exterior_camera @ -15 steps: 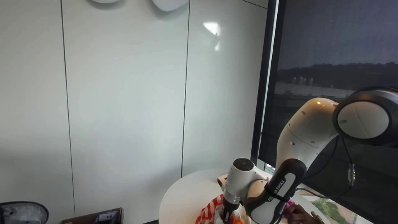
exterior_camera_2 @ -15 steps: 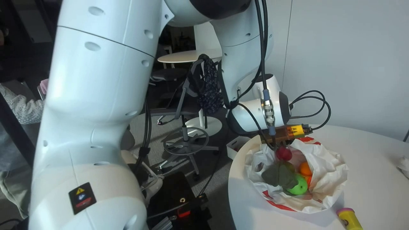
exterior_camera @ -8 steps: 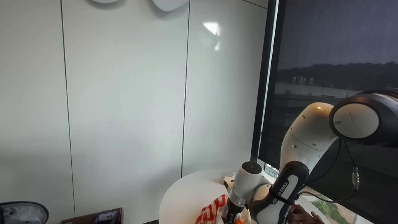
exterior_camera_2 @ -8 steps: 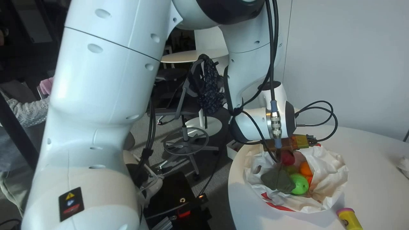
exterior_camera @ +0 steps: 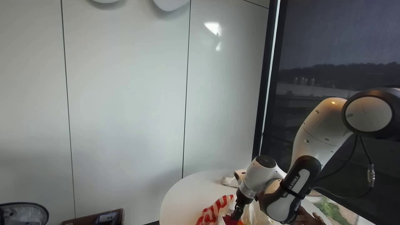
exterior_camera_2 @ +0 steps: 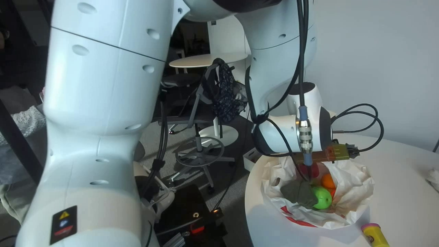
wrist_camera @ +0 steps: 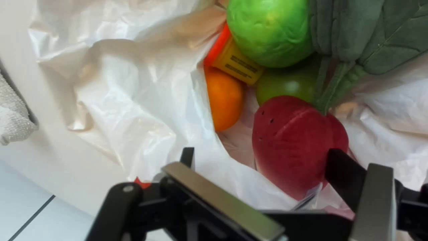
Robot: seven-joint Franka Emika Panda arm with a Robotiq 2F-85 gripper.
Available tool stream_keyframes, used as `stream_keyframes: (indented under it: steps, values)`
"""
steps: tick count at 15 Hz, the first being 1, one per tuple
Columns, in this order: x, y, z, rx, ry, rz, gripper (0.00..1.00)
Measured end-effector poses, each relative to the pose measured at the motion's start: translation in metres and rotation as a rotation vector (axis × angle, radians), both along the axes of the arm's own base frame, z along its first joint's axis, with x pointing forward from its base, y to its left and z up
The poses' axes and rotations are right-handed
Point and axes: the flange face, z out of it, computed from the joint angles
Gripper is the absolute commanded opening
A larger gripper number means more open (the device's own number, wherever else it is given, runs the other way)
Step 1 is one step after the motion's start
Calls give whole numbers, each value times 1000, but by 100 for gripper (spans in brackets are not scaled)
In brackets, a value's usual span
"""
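Observation:
In the wrist view my gripper (wrist_camera: 262, 159) is open over a crumpled white bag (wrist_camera: 123, 100). A dark red plush vegetable (wrist_camera: 294, 144) with grey-green leaves (wrist_camera: 384, 40) lies in the bag's mouth. The right finger (wrist_camera: 346, 177) overlaps the plush's edge; I cannot tell whether it touches. The left finger (wrist_camera: 188, 156) stands over white plastic. Beside the plush are a bright green ball-like vegetable (wrist_camera: 271, 30), an orange fruit (wrist_camera: 224, 98), a yellow tub (wrist_camera: 239, 62) with an orange lid, and a darker green fruit (wrist_camera: 291, 83).
The bag (exterior_camera_2: 353, 192) rests on a round white table (exterior_camera_2: 408, 202). Near it lies a yellow tub with a pink lid (exterior_camera_2: 375, 236). A person's hand (exterior_camera: 307, 217) is beside the arm. A white cloth (exterior_camera: 229, 182) lies toward the table's back. Beyond stands a chair with a backpack (exterior_camera_2: 224, 96).
My gripper has opened. It has shifted to the right in both exterior views, first dipping, then rising slightly. The red plush and its leaves now sit a little lower in the bag.

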Motion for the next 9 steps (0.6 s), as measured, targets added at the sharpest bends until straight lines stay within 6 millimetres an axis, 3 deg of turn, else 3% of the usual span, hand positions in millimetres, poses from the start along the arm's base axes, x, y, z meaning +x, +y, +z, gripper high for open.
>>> stream_keyframes:
  steps: [4, 9]
  values:
    - [12, -52, 23, -4, -34, -119, 100]
    - [22, -146, 45, 31, -65, -386, 100]
